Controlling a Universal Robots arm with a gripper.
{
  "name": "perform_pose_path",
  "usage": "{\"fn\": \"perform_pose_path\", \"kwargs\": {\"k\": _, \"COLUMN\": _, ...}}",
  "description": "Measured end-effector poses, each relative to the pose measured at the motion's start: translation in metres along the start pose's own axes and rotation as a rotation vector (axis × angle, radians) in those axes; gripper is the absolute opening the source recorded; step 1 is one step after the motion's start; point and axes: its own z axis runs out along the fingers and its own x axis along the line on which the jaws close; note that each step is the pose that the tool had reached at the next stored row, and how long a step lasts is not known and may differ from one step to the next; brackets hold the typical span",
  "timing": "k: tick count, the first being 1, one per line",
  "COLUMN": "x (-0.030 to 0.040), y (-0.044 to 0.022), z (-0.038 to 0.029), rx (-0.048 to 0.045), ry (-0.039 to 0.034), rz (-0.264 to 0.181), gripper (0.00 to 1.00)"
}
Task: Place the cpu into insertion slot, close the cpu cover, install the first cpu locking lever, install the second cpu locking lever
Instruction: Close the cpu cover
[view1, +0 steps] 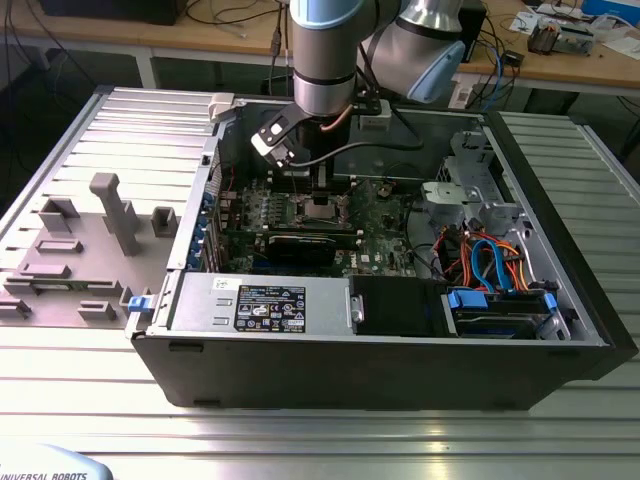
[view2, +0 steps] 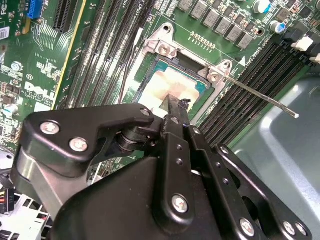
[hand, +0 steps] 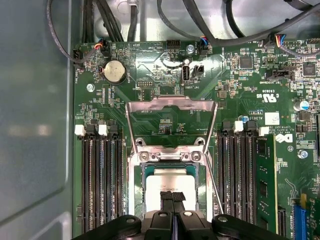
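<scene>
In the exterior view, one open computer case (view1: 400, 370) lies on the ribbed metal tabletop (view1: 300, 440). One grey fixture (view1: 110, 215) stands at the exterior view's left. The single arm drops from the upper centre of the frame. Its pincer (view1: 320, 182) is low inside the case walls, over the insertion slot (view1: 322, 208). One black card (view1: 300, 245) lies just below the slot in the picture.

In the second wrist view, the pincer (view2: 175, 102) hangs right over the one cpu (view2: 172, 82), which lies flat inside the insertion slot (view2: 162, 47). One thin locking lever (view2: 260, 97) juts free from a corner of the slot, out across a memory bank.

In the first wrist view, the two fingertips (hand: 167, 196) are pressed together with nothing between them, and the pincer (hand: 173, 196) sits at the near edge of the cpu (hand: 172, 177). The cpu lies in the insertion slot (hand: 134, 185). The one cpu cover (hand: 172, 103) stands swung open beyond the slot, with green board showing through its cut-out. One locking lever (hand: 215, 185) slants beside the slot. Two banks of memory slots (hand: 102, 180) flank it closely, and one coin cell (hand: 114, 71) sits well apart.
</scene>
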Motion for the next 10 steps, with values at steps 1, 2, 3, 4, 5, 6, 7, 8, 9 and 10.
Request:
{"fn": "perform_pose_path", "kwargs": {"k": 1, "x": 0.0000, "y": 0.0001, "z": 0.0001, "rx": 0.0000, "ry": 0.0001, "rz": 0.000, "gripper": 0.11}}
{"fn": "perform_pose_path", "kwargs": {"k": 2, "x": 0.0000, "y": 0.0006, "z": 0.0002, "rx": -0.0001, "ry": 0.0002, "rz": 0.000, "gripper": 0.11}}
{"fn": "perform_pose_path", "kwargs": {"k": 3, "x": 0.0000, "y": 0.0016, "z": 0.0003, "rx": 0.0000, "ry": 0.0002, "rz": 0.000, "gripper": 0.11}}
{"fn": "perform_pose_path", "kwargs": {"k": 4, "x": 0.0000, "y": 0.0019, "z": 0.0003, "rx": 0.0003, "ry": 0.0001, "rz": 0.000, "gripper": 0.11}}
{"fn": "perform_pose_path", "kwargs": {"k": 5, "x": 0.0000, "y": 0.0019, "z": 0.0002, "rx": 0.0006, "ry": -0.0001, "rz": 0.000, "gripper": 0.11}}
{"fn": "perform_pose_path", "kwargs": {"k": 6, "x": 0.0001, "y": 0.0019, "z": -0.0002, "rx": 0.0008, "ry": -0.0002, "rz": 0.000, "gripper": 0.11}}
{"fn": "perform_pose_path", "kwargs": {"k": 7, "x": 0.0001, "y": 0.0021, "z": -0.0024, "rx": 0.0008, "ry": 0.0000, "rz": 0.000, "gripper": 0.11}}
{"fn": "perform_pose_path", "kwargs": {"k": 8, "x": 0.0001, "y": 0.0022, "z": -0.0054, "rx": 0.0011, "ry": -0.0003, "rz": 0.000, "gripper": 0.11}}
{"fn": "perform_pose_path", "kwargs": {"k": 9, "x": 0.0002, "y": 0.0024, "z": -0.0089, "rx": 0.0015, "ry": -0.0004, "rz": 0.000, "gripper": 0.11}}
{"fn": "perform_pose_path", "kwargs": {"k": 10, "x": 0.0002, "y": 0.0026, "z": -0.0121, "rx": 0.0019, "ry": -0.0005, "rz": 0.000, "gripper": 0.11}}
